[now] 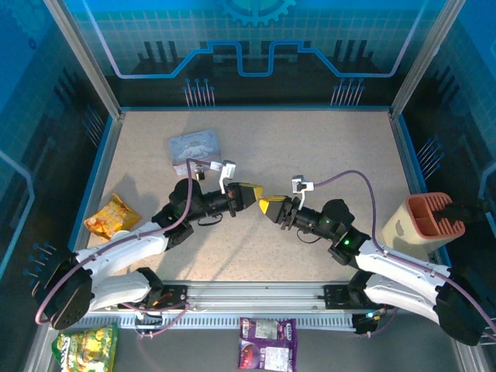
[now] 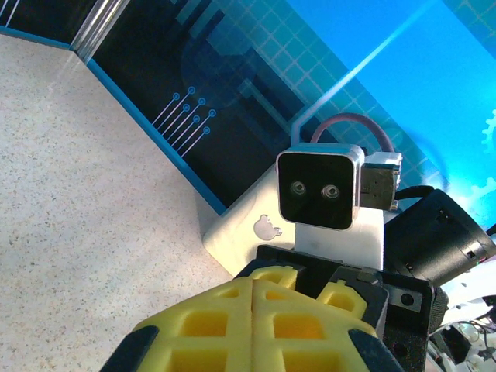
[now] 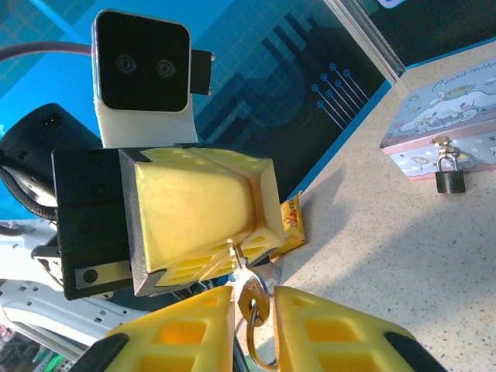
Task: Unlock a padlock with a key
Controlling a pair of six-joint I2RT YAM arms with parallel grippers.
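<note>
I count one key (image 3: 251,294): my left gripper (image 1: 256,193) is clamped tight on its thin end above mid-table. My right gripper (image 1: 269,207) has its two fingers drawn narrow around the head, and I cannot tell whether they press it. The one padlock (image 3: 448,178) hangs on the single tin (image 3: 457,116), farther off to the left.
</note>
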